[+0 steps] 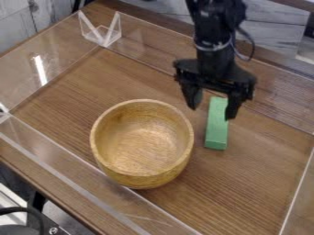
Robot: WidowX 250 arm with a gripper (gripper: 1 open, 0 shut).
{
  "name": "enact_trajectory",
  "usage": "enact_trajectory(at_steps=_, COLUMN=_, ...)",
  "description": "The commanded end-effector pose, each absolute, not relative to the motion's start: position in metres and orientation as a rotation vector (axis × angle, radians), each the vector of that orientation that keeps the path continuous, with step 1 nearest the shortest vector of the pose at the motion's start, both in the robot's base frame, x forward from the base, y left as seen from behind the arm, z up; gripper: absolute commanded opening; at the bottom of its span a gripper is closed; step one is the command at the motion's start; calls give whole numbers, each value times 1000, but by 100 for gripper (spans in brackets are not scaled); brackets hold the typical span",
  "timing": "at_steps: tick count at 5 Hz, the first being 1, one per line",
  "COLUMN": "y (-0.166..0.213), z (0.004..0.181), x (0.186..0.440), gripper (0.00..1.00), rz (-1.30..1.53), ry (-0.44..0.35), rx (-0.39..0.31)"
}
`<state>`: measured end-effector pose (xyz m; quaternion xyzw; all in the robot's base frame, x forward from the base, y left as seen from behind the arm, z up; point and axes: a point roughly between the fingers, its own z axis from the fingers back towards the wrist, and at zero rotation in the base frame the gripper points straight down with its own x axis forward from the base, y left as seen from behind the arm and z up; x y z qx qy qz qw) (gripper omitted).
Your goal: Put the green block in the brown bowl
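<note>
Black gripper (214, 99) in upper right of frame, pointing down, jaws spread wide & released, nothing grasped. Fingers straddle the top end of the green block (218, 127); can't tell if touching it. Green block lies flat on the wooden surface (86, 78), right of center, long axis running roughly up-down in frame, just beside the right rim of the brown bowl (142, 142). Bowl sits center-lower frame, upright, nothing in it. Clear plastic walls (50, 60) around the surface; small clear stand (99, 29) at upper left.
</note>
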<state>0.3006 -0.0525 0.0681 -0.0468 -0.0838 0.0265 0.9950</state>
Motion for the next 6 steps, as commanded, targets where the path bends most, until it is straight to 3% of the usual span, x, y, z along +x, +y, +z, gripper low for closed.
enact_trajectory(at_steps=1, y=-58, z=68, x=306, gripper=100, rz=55, ry=-207, rx=-108)
enact_trajectory(at_steps=6, y=-61, z=37, x=309, gripper=100, rz=79, ry=-196, rx=-122)
